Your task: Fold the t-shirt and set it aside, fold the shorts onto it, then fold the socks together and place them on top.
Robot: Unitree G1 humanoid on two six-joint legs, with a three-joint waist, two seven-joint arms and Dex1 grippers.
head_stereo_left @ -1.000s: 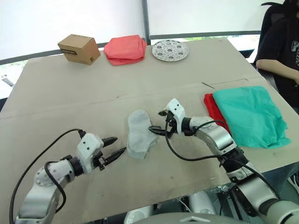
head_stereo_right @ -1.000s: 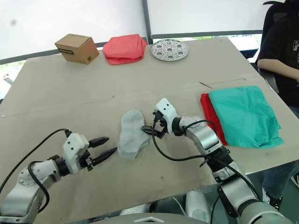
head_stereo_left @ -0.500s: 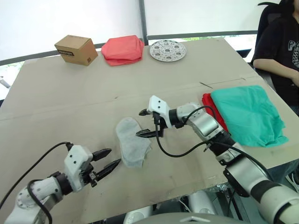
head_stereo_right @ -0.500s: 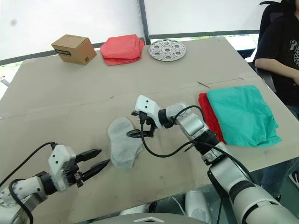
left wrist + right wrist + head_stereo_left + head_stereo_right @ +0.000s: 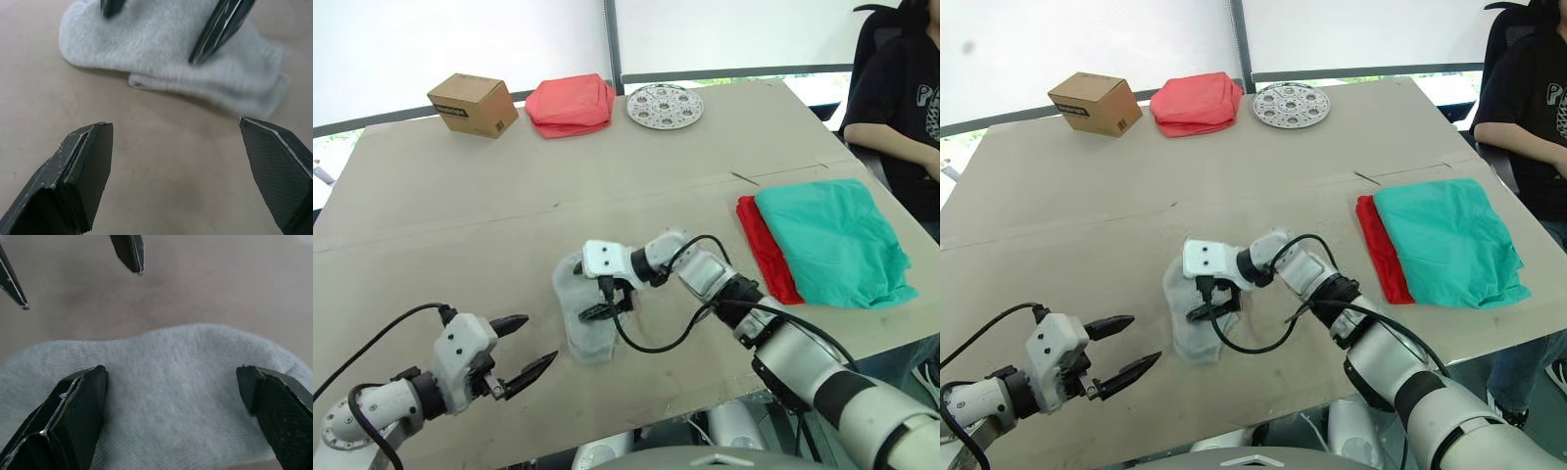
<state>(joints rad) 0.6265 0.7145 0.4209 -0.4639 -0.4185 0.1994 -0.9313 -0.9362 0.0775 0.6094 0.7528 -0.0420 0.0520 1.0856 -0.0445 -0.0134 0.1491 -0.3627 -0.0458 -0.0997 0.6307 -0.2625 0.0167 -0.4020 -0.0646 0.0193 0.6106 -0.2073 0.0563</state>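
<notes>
With the shorts (image 5: 832, 243) already folded over the t-shirt (image 5: 762, 249) at the table's (image 5: 460, 186) right edge, the spread right gripper (image 5: 603, 300) straddles the stacked socks (image 5: 582, 323) near its front edge for pickup, the left gripper (image 5: 521, 347) waiting alongside, fingers apart.

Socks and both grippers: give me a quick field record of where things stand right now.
socks: light grey pair stacked flat on the table, near the front edge
right gripper: over the socks, jaws open astride them
left gripper: open, on the robot's left of the socks, not touching
shorts: folded, on the t-shirt
socks on pile: not yet
</notes>
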